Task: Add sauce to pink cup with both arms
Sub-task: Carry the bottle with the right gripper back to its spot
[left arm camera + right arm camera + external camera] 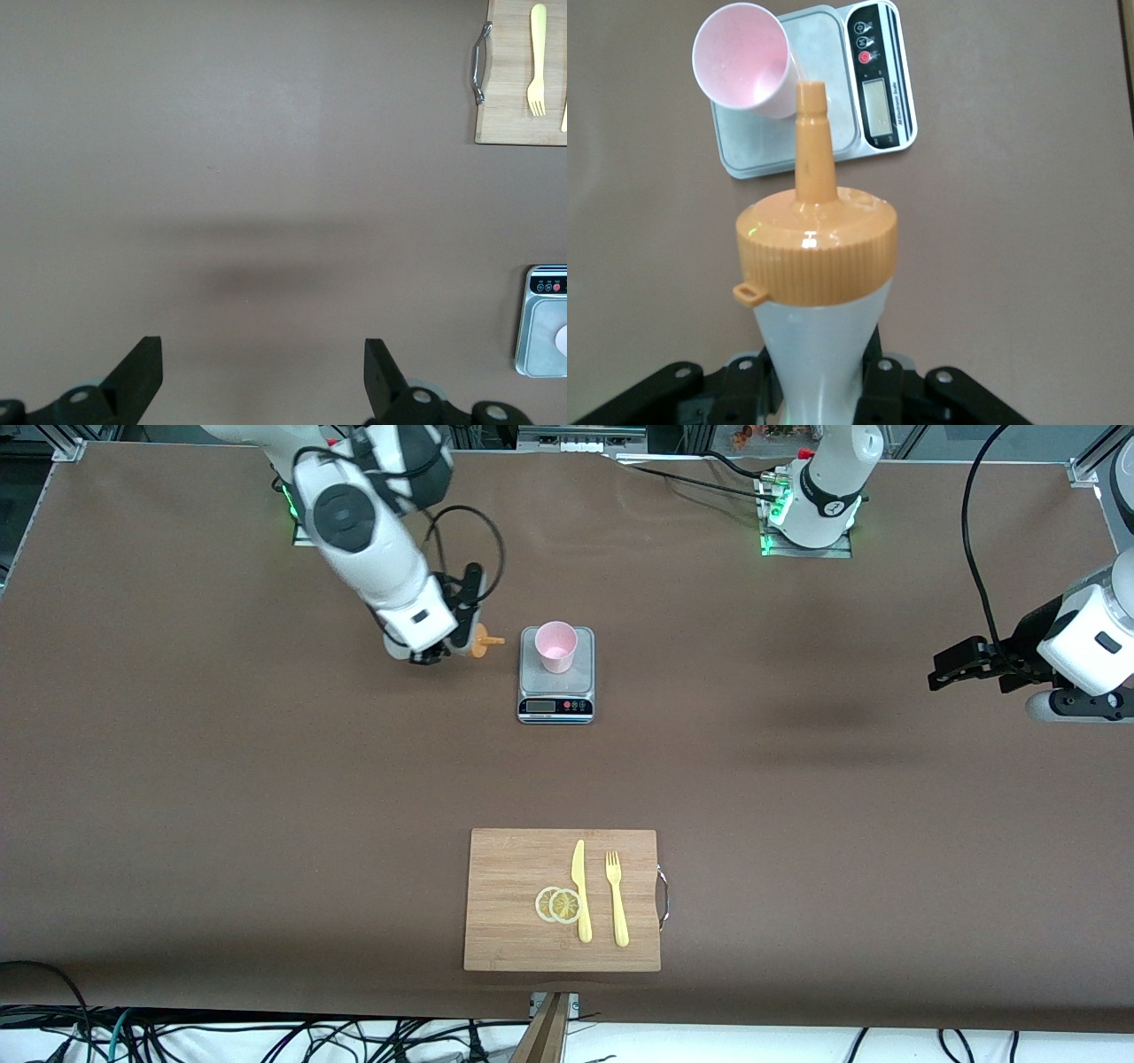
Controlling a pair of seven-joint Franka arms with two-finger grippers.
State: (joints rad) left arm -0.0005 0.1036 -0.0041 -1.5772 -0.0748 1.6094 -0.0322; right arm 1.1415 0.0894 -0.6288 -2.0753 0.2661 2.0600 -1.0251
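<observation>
The pink cup point(556, 646) stands upright on the plate of a small silver kitchen scale point(555, 687). My right gripper point(454, 645) is shut on the sauce bottle point(819, 341), a whitish squeeze bottle with an orange nozzle cap point(483, 640). The bottle is tipped on its side, nozzle pointing toward the cup, beside the scale toward the right arm's end. In the right wrist view the nozzle point(812, 133) lies just short of the cup point(741, 58). My left gripper point(952, 665) is open and empty, held over bare table at the left arm's end, waiting.
A wooden cutting board point(563, 899) lies near the front camera with two lemon slices point(558, 904), a yellow knife point(580, 890) and a yellow fork point(617, 898). The left wrist view shows the board's metal handle point(480, 64) and the scale's edge point(542, 320).
</observation>
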